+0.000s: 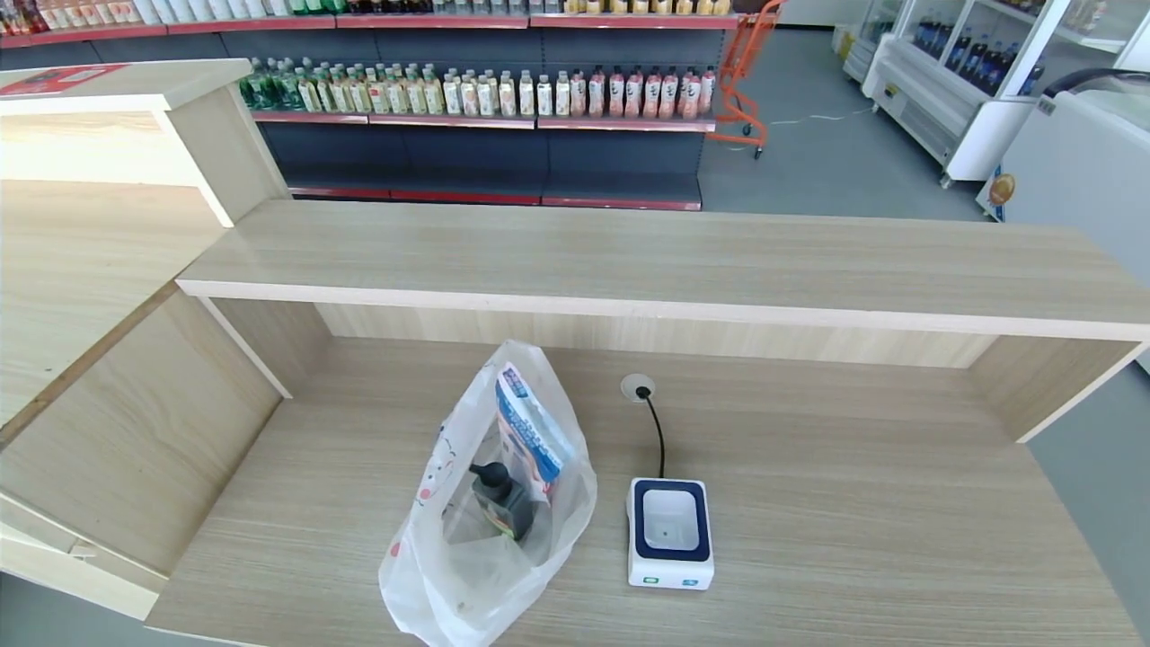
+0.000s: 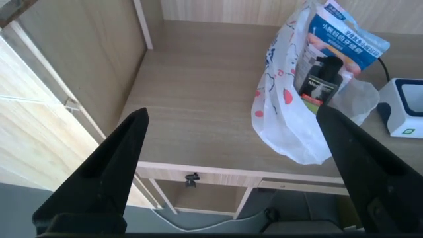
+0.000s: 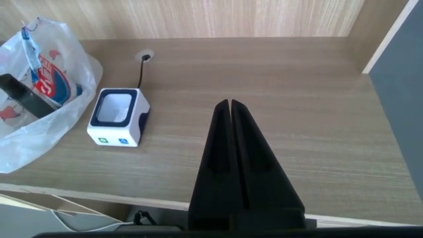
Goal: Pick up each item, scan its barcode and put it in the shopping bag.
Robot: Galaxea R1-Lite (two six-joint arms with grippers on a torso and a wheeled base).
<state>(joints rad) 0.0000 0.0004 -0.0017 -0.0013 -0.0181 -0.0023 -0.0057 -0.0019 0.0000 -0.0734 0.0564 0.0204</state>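
The light wooden counter (image 1: 853,503) spans the scene, with a raised ledge (image 1: 683,261) running along its far side and a side wing closing it off on the left. Beyond the ledge stands a long shop shelf (image 1: 485,117) lined with rows of drink bottles. The shopping bag (image 1: 431,575), a translucent white plastic one with red print, sits on the near part of the counter, left of centre, its mouth open and slumped. The left claw (image 2: 232,114) hangs above the near left edge of the counter, to the left of the bag, its two dark fingers spread wide apart with nothing between them. The right claw (image 3: 229,106) hangs above the near right part of the counter, well to the right of the bag, its fingers pressed together and holding nothing. A white barcode scanner (image 1: 670,532) with a dark blue frame around its window stands just right of the bag, apart from it. Inside the bag, a blue and white packet (image 1: 530,422) stands on end against the far right side. A dark bottle (image 1: 503,503) with a black cap leans beside it, toward the near side. A black cable (image 1: 659,440) runs from the scanner's far side to a round grommet (image 1: 637,387) in the counter.
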